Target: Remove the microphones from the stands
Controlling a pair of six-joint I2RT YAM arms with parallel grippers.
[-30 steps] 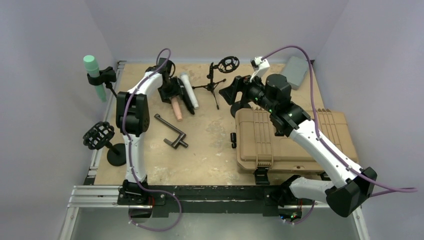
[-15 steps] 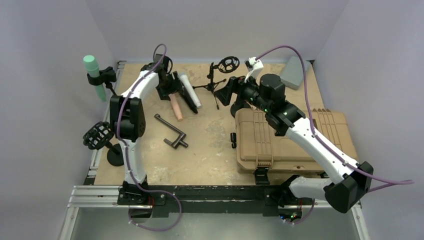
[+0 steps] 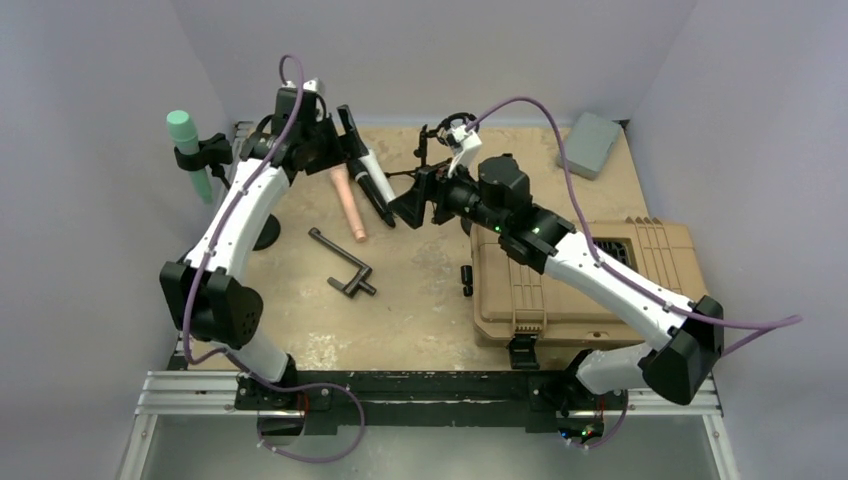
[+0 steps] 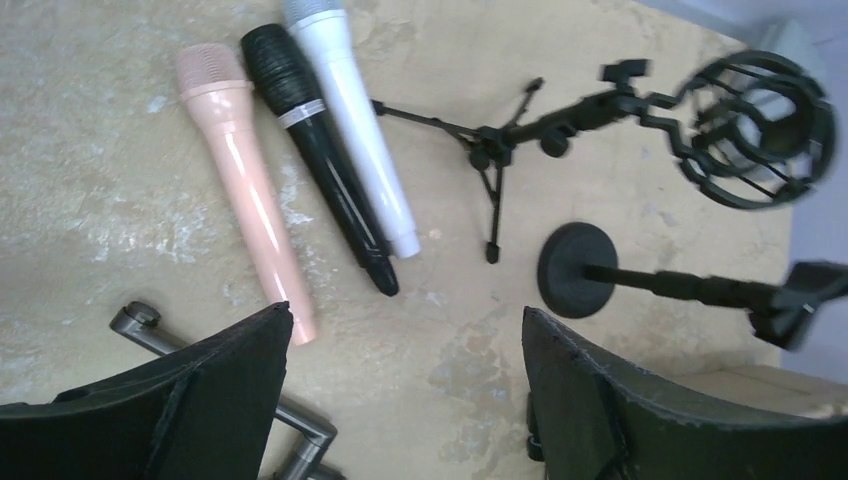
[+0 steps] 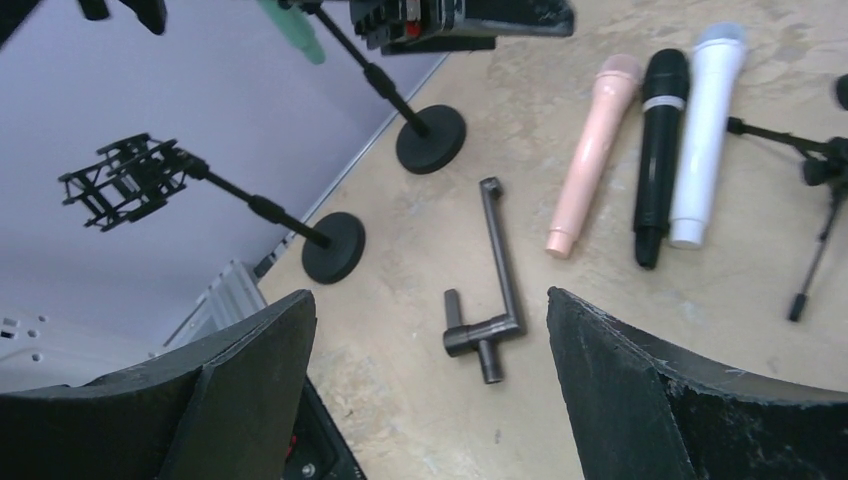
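Sitting in the clip of a black stand (image 3: pixel 207 152) at the far-left edge of the table (image 3: pixel 420 300), the green microphone (image 3: pixel 182 128) has its head up and leans slightly, with nothing gripping it. Left gripper (image 3: pixel 350 140) is raised near the far-left part of the table, well apart from the green microphone; jaws wide apart and empty, both fingers visible in the left wrist view. Below it three loose mics lie side by side: pink mic (image 4: pixel 245 190), black mic (image 4: pixel 320 160), white mic (image 4: pixel 350 120), the black and white ones touching or nearly so. Just right of them is a small tripod stand (image 4: pixel 490 140) carrying an empty shock mount (image 4: pixel 755 130). Right gripper (image 3: pixel 408 207) is stretched toward table centre, just beside the tripod stand; jaws spread wide, holding nothing. Right wrist view shows a second shock-mount stand (image 5: pixel 130 180) with a round base, standing by the left wall. A metal crank (image 3: pixel 340 262) lies flat on the table nearer than the mics. Tan case (image 3: pixel 590 285) sits closed on the right side under the right arm, and a grey block (image 3: pixel 590 143) is at the far-right corner.
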